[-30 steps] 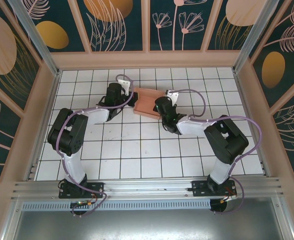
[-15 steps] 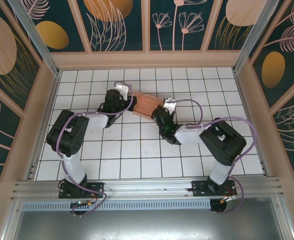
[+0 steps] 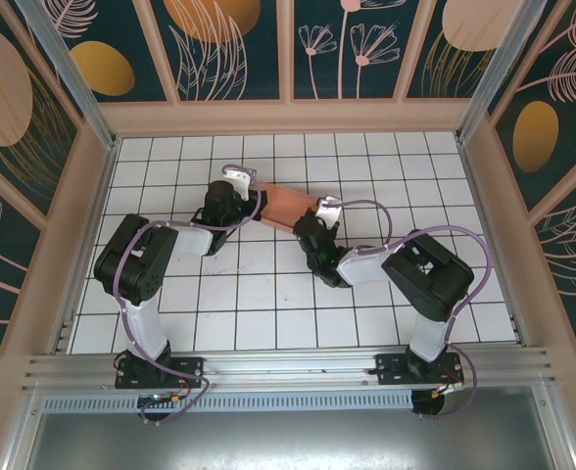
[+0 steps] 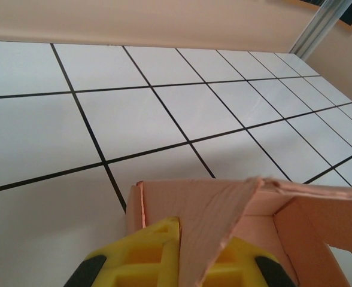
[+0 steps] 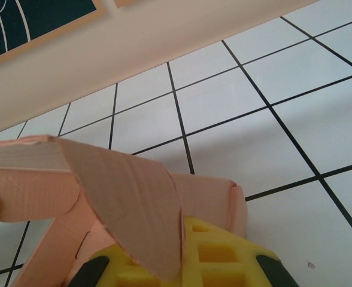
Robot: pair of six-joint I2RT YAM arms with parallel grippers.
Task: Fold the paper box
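Pink card box (image 3: 286, 208) sits on the far half of a white-tiled table (image 3: 268, 294), between two robot arms. Left gripper (image 3: 252, 206) is clamped on a flap at one end. Right gripper (image 3: 305, 222) pinches a flap at the other. With both ends pinched, pulling apart or twisting could tear or crease the thin card, or let a flap slip out.
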